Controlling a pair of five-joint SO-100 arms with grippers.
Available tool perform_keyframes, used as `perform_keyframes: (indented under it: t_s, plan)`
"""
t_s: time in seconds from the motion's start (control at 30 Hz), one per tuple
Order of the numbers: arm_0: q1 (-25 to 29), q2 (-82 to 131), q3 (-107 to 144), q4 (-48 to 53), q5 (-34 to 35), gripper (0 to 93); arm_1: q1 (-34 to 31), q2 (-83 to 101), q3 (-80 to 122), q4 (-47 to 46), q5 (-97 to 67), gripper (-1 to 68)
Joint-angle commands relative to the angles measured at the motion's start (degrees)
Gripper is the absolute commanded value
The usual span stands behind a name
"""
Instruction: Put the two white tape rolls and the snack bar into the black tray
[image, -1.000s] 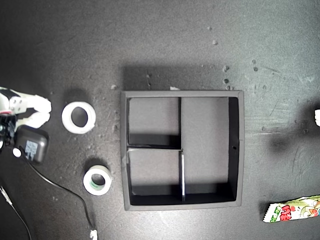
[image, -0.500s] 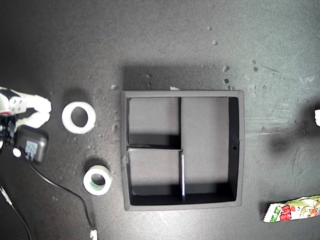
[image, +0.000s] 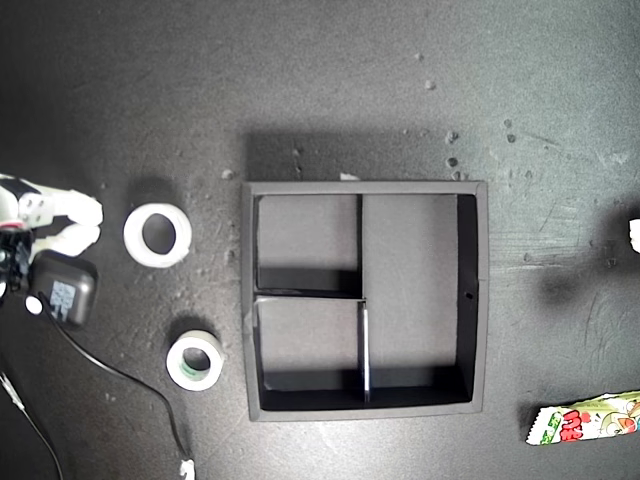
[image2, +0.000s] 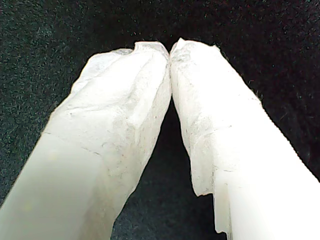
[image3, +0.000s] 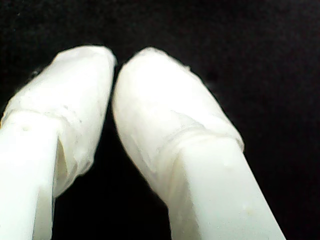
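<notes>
Dark, speckled bench (image: 330, 90) carries the black tray (image: 364, 187), all three compartments bare. Outside it lie the all-white roll (image: 157, 235), the green-cored roll (image: 195, 361) and the snack bar (image: 585, 419). My first hand (image2: 170, 50) and second hand (image3: 114, 62) are clenched on nothing.

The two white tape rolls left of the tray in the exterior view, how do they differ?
The all-white tape roll looks broader across, with a plain white inside; the green-cored tape roll looks smaller, with a greenish inner ring. The first lies farther from the black tray. Both lie flat on the dark table, outside the tray.
</notes>
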Motion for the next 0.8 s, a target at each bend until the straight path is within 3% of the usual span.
perform_keyframes:
  t_s: [0.0, 0.4, 0.5, 0.53, 0.57, 0.73, 0.77]
  plan:
    - [0.5, 2.9, 3.3, 2.3, -0.6, 0.2, -0.2, -0.4, 0.7, 0.3, -0.2, 0.0]
    - [0.6, 2.9, 3.3, 2.3, 0.3, 0.2, 0.0, -0.4, 0.7, 0.2, -0.4, 0.0]
    - [0.6, 2.9, 3.3, 2.2, -2.2, 0.2, 10.2, -0.4, 0.7, 0.1, -1.9, 0.0]
    - [0.3, 2.9, 3.3, 2.2, -11.1, 0.2, 14.0, -0.4, 0.7, 0.1, -1.8, 0.0]
    - [0.0, 2.9, 3.3, 2.2, -13.5, 0.2, 17.3, -0.4, 0.7, 0.1, -1.8, 0.0]
    - [1.3, 2.9, 3.3, 1.3, -18.5, 0.2, 25.4, -0.4, 0.7, 0.1, -1.8, 0.0]
    - [2.2, 2.9, 3.3, -0.6, -15.6, 0.2, 25.4, -0.4, 0.7, 0.1, -1.8, 0.0]
